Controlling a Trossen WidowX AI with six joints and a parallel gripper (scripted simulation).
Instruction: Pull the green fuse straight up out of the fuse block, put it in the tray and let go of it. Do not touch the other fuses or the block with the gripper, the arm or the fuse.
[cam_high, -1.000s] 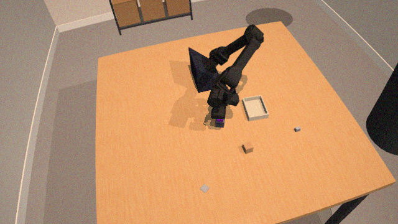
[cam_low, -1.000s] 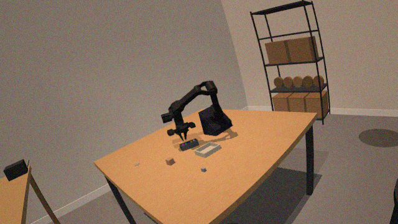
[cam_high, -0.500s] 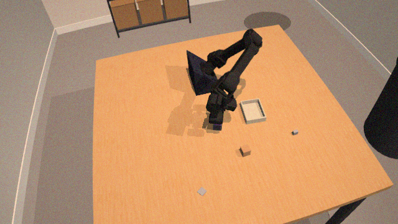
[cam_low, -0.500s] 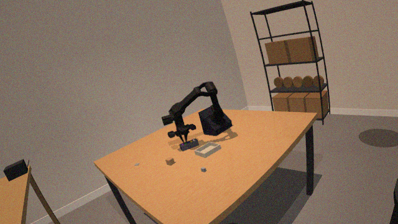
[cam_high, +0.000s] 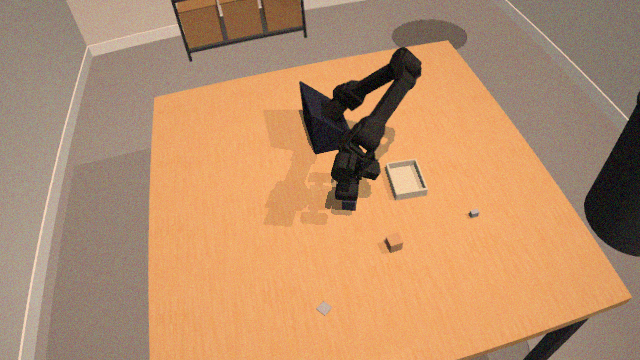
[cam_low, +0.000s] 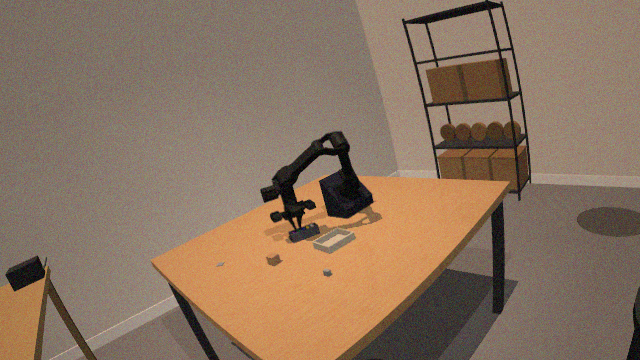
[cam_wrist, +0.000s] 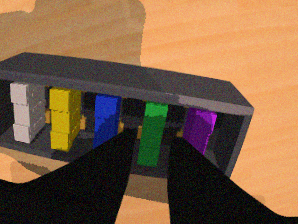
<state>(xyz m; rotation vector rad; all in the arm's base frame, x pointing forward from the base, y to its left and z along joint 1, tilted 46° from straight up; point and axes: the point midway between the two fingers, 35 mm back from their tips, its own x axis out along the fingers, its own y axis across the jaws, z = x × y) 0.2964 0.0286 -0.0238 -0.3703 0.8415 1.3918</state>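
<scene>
The dark fuse block lies on the table left of the white tray. In the wrist view it holds a white fuse, a yellow fuse, a blue fuse, the green fuse and a purple fuse, all upright in their slots. My gripper is just above the block, partly open. Its two fingers stand on either side of the green fuse, and I see no grip on it.
A brown cube, a small grey cube and a flat grey tile lie toward the table's front. The arm's dark base stands behind the block.
</scene>
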